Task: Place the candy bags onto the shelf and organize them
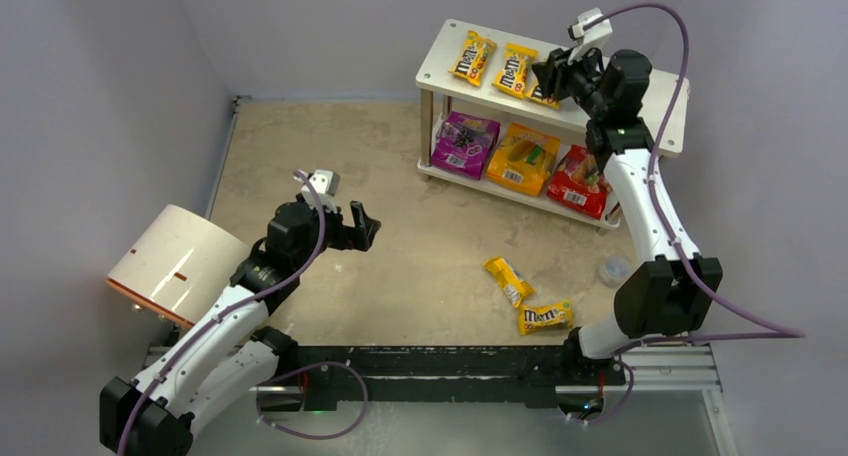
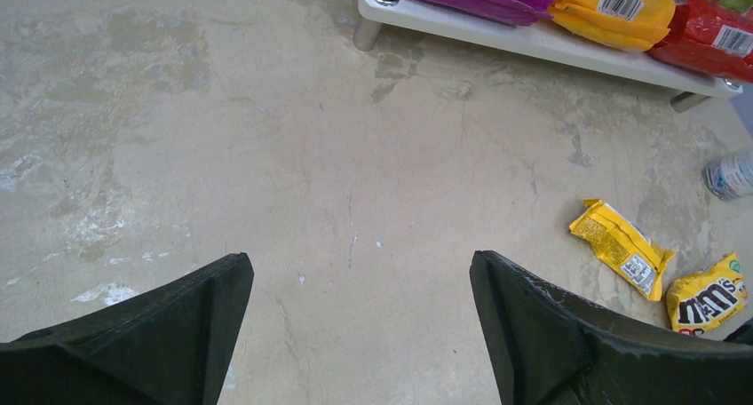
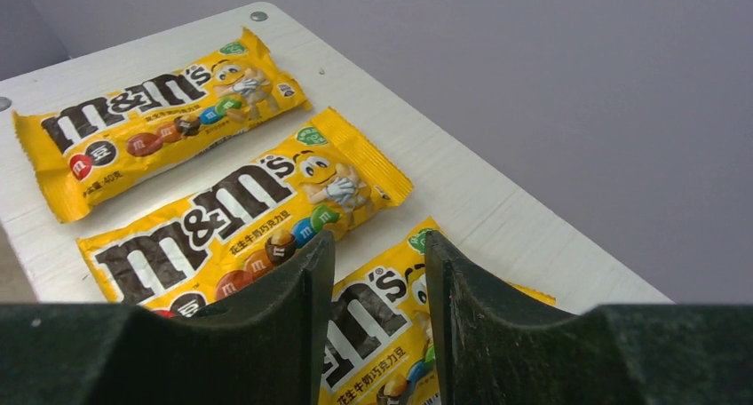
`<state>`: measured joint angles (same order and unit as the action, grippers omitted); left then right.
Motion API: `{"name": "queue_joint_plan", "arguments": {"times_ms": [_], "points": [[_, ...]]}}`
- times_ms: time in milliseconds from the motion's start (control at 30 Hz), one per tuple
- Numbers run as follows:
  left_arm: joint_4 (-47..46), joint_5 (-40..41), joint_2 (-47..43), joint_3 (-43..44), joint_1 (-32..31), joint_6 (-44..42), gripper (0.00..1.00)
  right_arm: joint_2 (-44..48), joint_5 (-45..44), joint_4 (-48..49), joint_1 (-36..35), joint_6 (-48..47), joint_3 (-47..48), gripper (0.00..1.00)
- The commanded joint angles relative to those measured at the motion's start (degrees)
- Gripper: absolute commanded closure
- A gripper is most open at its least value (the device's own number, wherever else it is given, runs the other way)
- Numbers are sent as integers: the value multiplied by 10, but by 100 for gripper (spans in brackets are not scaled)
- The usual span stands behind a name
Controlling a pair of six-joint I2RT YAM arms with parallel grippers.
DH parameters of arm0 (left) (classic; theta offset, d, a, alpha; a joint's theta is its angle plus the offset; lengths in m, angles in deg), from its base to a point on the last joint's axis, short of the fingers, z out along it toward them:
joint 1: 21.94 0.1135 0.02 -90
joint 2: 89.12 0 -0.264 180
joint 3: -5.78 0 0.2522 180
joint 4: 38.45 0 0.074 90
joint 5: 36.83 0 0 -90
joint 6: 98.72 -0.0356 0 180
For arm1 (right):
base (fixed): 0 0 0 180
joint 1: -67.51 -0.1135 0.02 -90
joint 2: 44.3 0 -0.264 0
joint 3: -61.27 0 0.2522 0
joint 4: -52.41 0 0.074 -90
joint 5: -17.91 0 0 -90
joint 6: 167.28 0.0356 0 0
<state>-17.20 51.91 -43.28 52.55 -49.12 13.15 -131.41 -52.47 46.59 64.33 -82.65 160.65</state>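
Observation:
The shelf [image 1: 662,121] stands at the back right. On its top board [image 3: 497,218] lie three yellow M&M's packets [image 3: 160,121] [image 3: 240,218] [image 3: 382,325] side by side. My right gripper [image 3: 377,241] hovers over the third one, jaws parted, the packet flat on the board beneath them. The lower tier holds a purple bag [image 1: 465,144], an orange bag [image 1: 522,158] and a red bag [image 1: 580,181]. Two more yellow packets [image 1: 508,280] [image 1: 545,317] lie on the table in front. My left gripper [image 1: 365,226] hangs wide open and empty above mid-table, well left of them.
A white-and-tan cylinder [image 1: 175,264] lies at the table's left edge beside the left arm. A small clear round object [image 1: 613,269] sits next to the right arm, just right of the loose packets. Grey walls close in the back and sides.

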Motion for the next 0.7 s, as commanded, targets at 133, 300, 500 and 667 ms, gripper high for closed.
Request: {"name": "queue_joint_plan", "arguments": {"times_ms": [133,300,500,667], "points": [[-14,-6,-8,20,-2,-7,0,40,63,20,3,-48,-4,50],[-14,-11,-7,20,-2,-6,0,50,31,18,2,-49,44,37],[-13,-13,-10,21,-2,-3,0,77,-1,16,2,-25,89,16],[-16,-14,-10,21,-1,3,0,164,63,-48,-35,18,38,1]]}}
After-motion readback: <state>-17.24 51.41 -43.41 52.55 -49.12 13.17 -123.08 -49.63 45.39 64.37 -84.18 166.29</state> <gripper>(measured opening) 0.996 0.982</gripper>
